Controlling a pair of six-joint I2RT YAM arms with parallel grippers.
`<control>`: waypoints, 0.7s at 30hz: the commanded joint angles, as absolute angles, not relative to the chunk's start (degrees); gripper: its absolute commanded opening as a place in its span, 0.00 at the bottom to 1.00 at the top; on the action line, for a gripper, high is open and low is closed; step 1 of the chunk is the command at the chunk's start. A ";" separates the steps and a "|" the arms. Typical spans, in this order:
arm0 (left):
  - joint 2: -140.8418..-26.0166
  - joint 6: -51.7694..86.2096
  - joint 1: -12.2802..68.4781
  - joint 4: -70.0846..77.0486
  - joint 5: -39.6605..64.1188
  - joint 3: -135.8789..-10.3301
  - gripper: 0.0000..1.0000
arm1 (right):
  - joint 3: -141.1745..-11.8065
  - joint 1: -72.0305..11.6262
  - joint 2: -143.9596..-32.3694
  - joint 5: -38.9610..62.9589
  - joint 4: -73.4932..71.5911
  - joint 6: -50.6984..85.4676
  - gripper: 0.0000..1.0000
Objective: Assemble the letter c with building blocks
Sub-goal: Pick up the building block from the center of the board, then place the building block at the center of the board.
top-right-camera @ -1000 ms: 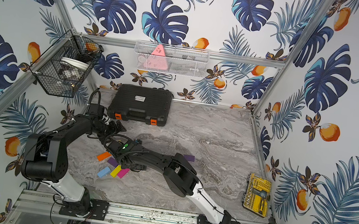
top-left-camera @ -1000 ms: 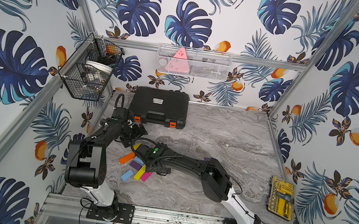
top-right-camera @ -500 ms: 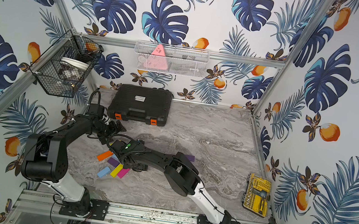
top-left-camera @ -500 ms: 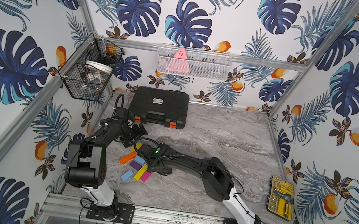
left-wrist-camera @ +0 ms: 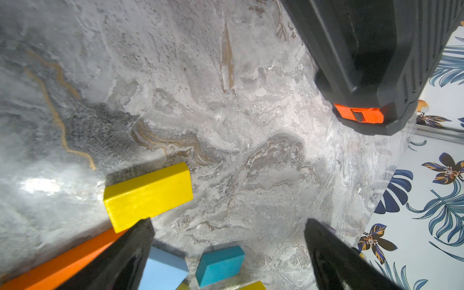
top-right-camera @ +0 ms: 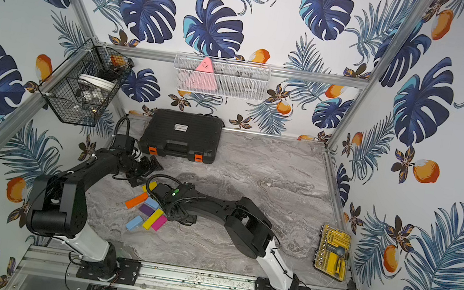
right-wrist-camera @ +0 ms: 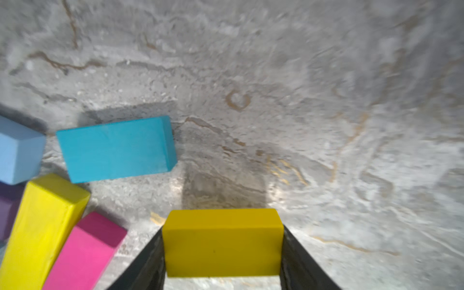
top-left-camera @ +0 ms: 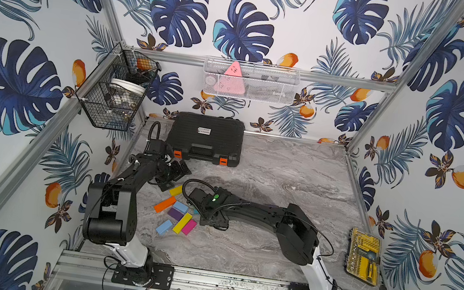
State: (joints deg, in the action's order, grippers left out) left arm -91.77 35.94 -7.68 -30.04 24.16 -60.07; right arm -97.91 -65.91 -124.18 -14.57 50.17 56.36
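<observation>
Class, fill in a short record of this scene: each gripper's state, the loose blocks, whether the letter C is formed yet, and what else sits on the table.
Left gripper: open, holding nothing, near the black case
Right gripper: closed on the short yellow block, a finger against each end
Loose blocks nearby: teal block, long yellow block, magenta block, purple block, orange block
Letter C: not formed; blocks lie in a loose cluster
Also on the table: yellow bit set, on the right arm's side

The grey marbled table (top-left-camera: 282, 174) carries a black case (top-left-camera: 205, 137) at the back, a yellow bit box (top-left-camera: 363, 256) at right, and scattered building blocks (top-left-camera: 175, 213) at left.
</observation>
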 commanded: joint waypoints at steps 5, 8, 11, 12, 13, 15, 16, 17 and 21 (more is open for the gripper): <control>-90.64 36.10 -4.21 -30.55 24.06 -60.55 0.99 | -88.20 -61.68 -114.29 -20.42 46.64 52.02 0.63; -90.14 36.29 -1.48 -30.76 23.23 -60.44 0.99 | -83.29 -57.50 -110.58 -20.63 44.78 49.04 0.62; -89.49 36.73 1.96 -30.80 22.18 -59.99 0.99 | -78.76 -52.40 -107.94 -18.17 41.71 45.02 0.62; -89.32 36.91 2.87 -30.80 21.92 -59.81 0.99 | -77.92 -50.78 -107.53 -17.20 40.93 43.86 0.62; -89.08 36.99 3.76 -30.81 21.59 -59.53 0.99 | -76.90 -49.08 -107.17 -15.95 39.90 42.06 0.62; -88.71 37.61 5.50 -30.78 21.02 -58.94 0.99 | -75.88 -46.81 -107.13 -14.85 38.77 38.98 0.62; -88.52 37.89 6.45 -30.63 20.79 -58.57 0.99 | -75.64 -45.87 -107.31 -14.71 38.54 37.56 0.63; -88.42 38.14 7.57 -30.67 20.45 -58.38 0.99 | -75.40 -45.14 -107.53 -14.68 38.19 36.33 0.63; -88.42 39.37 11.38 -30.35 19.18 -57.93 0.99 | -74.08 -42.84 -107.75 -13.69 36.67 33.80 0.63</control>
